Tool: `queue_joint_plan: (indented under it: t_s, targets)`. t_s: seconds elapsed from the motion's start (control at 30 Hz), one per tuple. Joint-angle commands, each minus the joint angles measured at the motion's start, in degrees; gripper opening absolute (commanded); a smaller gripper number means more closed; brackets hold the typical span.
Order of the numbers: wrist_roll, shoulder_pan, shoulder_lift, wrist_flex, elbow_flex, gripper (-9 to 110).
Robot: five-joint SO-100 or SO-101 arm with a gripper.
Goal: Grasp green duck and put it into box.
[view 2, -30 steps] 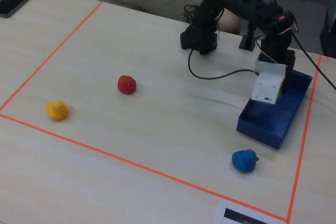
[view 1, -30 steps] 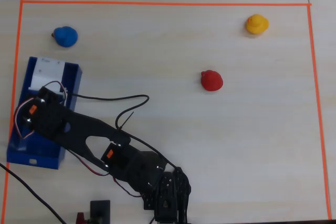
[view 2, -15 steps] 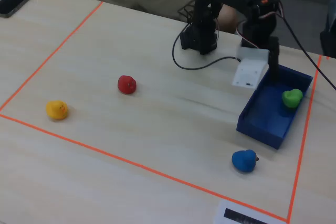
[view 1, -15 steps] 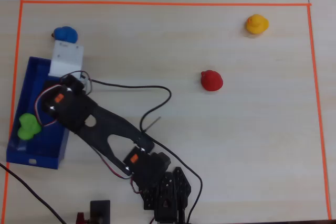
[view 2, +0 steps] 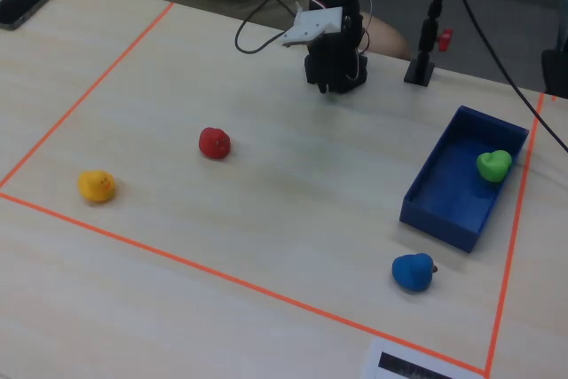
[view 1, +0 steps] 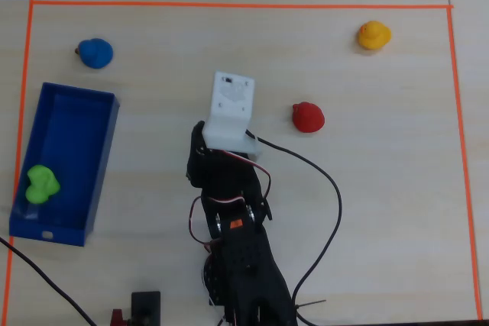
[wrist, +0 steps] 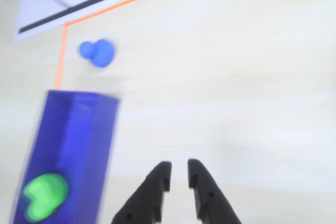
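Observation:
The green duck lies inside the dark blue box, towards its near end in the overhead view. It also shows in the wrist view and the fixed view, resting in the box. My gripper is empty, its two black fingers a narrow gap apart, above bare table to the right of the box in the wrist view. The arm is folded back near its base, well clear of the box.
A blue duck sits just beyond the box's far end. A red duck and a yellow duck lie on the other side. Orange tape outlines the work area. A black cable trails beside the arm.

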Motion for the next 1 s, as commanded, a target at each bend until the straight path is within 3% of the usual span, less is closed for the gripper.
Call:
queue_joint_plan:
  t_s: [0.0,0.43,0.6,0.97]
  targets:
    - [-2.64,2.55,17.40,-2.55,17.49,0]
    - [-6.06,4.31,22.94,2.20,36.65,0]
    - [-11.51,3.87,23.03,16.00,36.65,0]
    - [-11.16,8.09,23.03,16.35,36.74,1]
